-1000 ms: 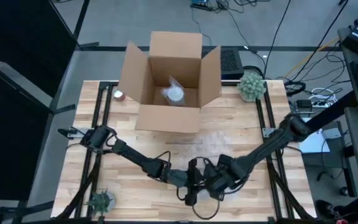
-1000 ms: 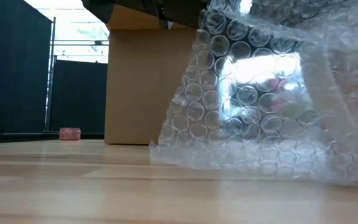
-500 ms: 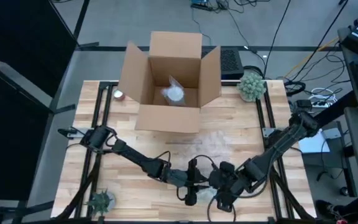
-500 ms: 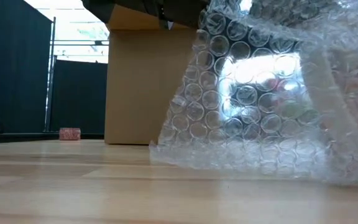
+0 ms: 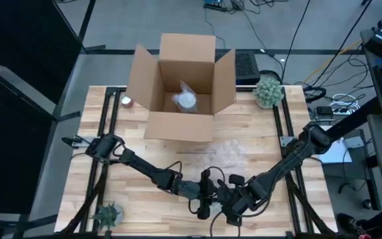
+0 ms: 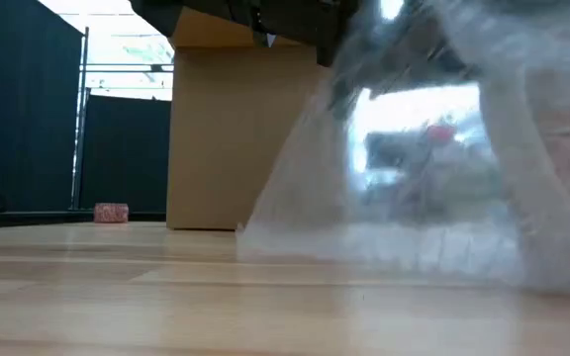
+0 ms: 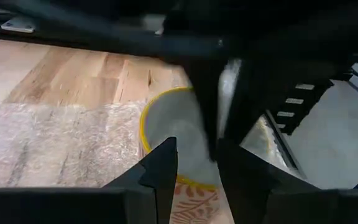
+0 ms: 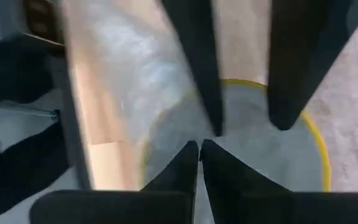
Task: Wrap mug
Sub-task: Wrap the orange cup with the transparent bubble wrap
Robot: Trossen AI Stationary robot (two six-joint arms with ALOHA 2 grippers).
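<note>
Both grippers meet at the table's near edge. The left gripper (image 7: 194, 163) is open at the yellow-rimmed patterned mug (image 7: 176, 134); the right gripper (image 8: 199, 148) is pinched closed over its mouth. The clear bubble wrap sheet (image 6: 414, 188) surrounds it. The open brown cardboard box (image 5: 181, 89) stands well behind.

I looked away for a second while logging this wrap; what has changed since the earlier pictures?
The right gripper swung out toward the table's near right edge, then came back in beside the left gripper over the mug. The bubble wrap is being shifted, blurring in the low view. The left arm, the cardboard box and the small red object kept their places.
</note>
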